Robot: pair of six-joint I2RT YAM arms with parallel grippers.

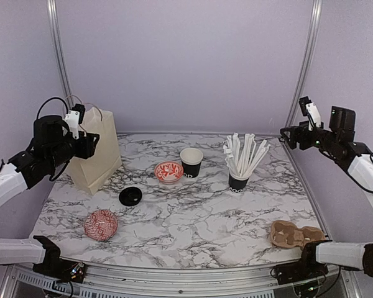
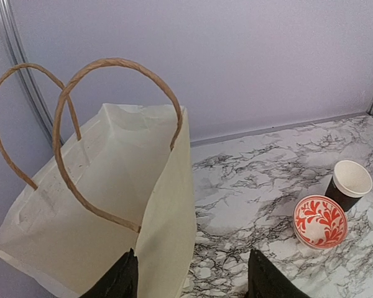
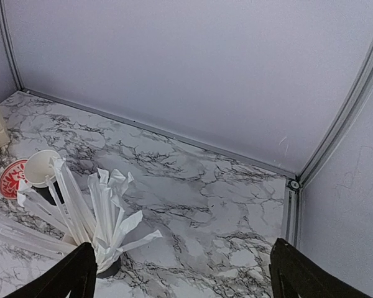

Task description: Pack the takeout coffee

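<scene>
Left gripper (image 2: 194, 273) partly open, holding nothing, at edge of cream paper bag (image 2: 112, 205). Right gripper (image 3: 186, 282) wide open, empty. Small black paper cup (image 1: 191, 162) upright beside red-and-white patterned bowl (image 1: 168, 172); round black plastic lid (image 1: 130, 196) apart, nearer bag.

- This is a robot test cell in a lab, not a real café: plain lavender walls (image 1: 186, 62) and bare aluminium posts (image 1: 57, 56) enclose a small booth.
- Two white-and-black robot arms, the left arm (image 1: 3, 183) and the right arm (image 1: 363, 171), are mounted at the near edge of a marble-patterned desk (image 1: 193, 217).
- Takeout props stand spread out on it: a paper bag (image 1: 96, 155), a black paper cup (image 1: 191, 162), a cup of wrapped straws (image 1: 239, 180) and a cardboard cup carrier (image 1: 295, 234).
</scene>
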